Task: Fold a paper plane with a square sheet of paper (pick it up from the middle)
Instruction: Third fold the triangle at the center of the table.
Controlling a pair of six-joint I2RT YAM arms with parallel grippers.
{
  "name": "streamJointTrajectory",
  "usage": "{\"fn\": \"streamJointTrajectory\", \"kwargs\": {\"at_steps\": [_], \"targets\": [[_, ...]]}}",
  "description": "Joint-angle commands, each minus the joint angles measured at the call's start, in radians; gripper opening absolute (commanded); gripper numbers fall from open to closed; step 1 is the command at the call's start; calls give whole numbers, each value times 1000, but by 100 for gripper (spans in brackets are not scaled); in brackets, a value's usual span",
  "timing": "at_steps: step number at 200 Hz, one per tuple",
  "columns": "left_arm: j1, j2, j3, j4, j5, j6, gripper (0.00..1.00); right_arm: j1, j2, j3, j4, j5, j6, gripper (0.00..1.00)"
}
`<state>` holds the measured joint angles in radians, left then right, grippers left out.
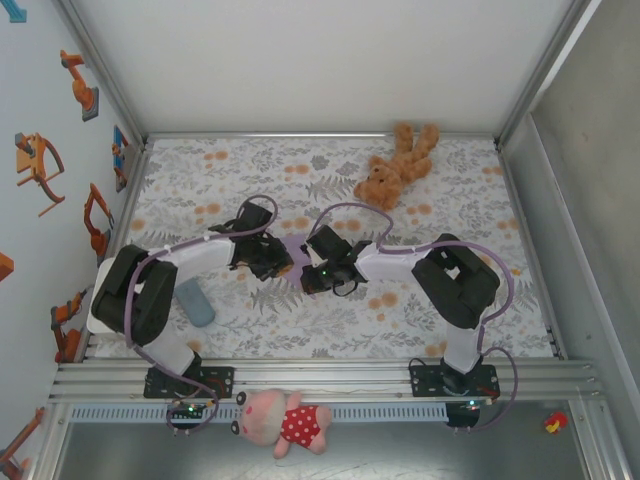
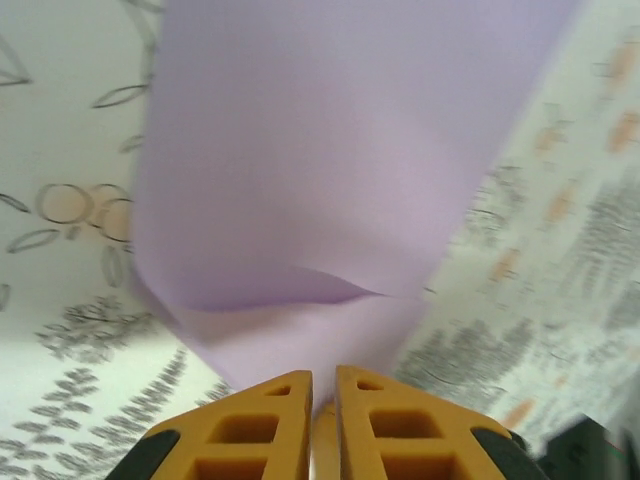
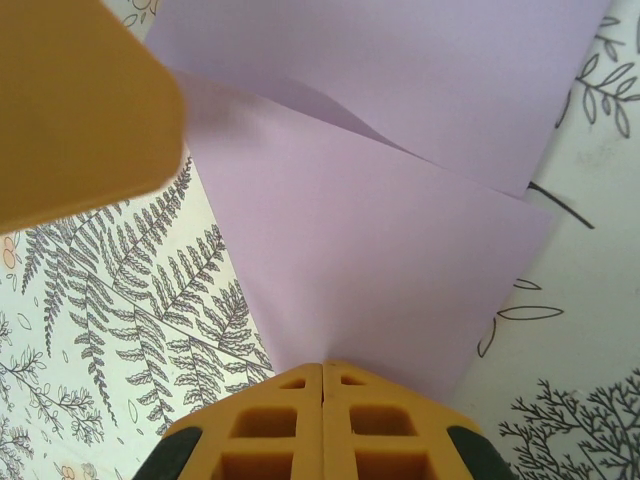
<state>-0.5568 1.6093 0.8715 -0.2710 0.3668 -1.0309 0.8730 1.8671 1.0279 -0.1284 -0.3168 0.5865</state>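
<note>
Sitting at the middle of the table (image 1: pixel 450 215), the square sheet of paper (image 3: pixel 380 280) lies between the two arms where their heads meet. It is no longer flat. Both wrist views show one layer lapped over another along a slanted edge, with a soft shadowed pocket under the flap. No sharp tip or centre crease is visible, so I judge the folding partly done and well short of a plane.

The right gripper (image 3: pixel 322 368) has its jaws pressed together with no slit, and the lilac sheet fans out from their tips. That is a clenched grasp on the paper's edge, probably serving as an anchor so the sheet cannot skate on the patterned cloth.

The left gripper (image 2: pixel 323 378) has its jaws nearly together with a thin slit between them, and the sheet passes beneath their tips. I read this as a hand still free above the sheet, set to steer the flap. A big blurred yellow finger (image 3: pixel 75 110) at the corner of the right wrist view, likely the left arm's, shows how close the two work.

Further out, the teddy bear (image 1: pixel 395 170) lies near the far edge and the grey-blue pad (image 1: pixel 195 302) beside the left arm, both well apart from the paper. A pink toy (image 1: pixel 285 422) lies off the table, in front of the bases.
</note>
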Motion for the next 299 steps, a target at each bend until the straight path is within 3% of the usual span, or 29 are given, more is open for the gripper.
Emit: {"fn": "streamJointTrajectory", "kwargs": {"at_steps": [1, 94, 176, 299], "targets": [[-12, -46, -51, 95, 36, 18, 14, 2, 37, 12, -61, 27, 8, 2], [-40, 38, -142, 272, 118, -25, 9, 3, 47, 15, -72, 22, 30, 1], [-33, 54, -223, 303, 1, 43, 9, 3, 71, 16, -176, 69, 51, 1], [184, -29, -231, 257, -43, 238, 10, -15, 86, -10, -174, 57, 91, 0]]}}
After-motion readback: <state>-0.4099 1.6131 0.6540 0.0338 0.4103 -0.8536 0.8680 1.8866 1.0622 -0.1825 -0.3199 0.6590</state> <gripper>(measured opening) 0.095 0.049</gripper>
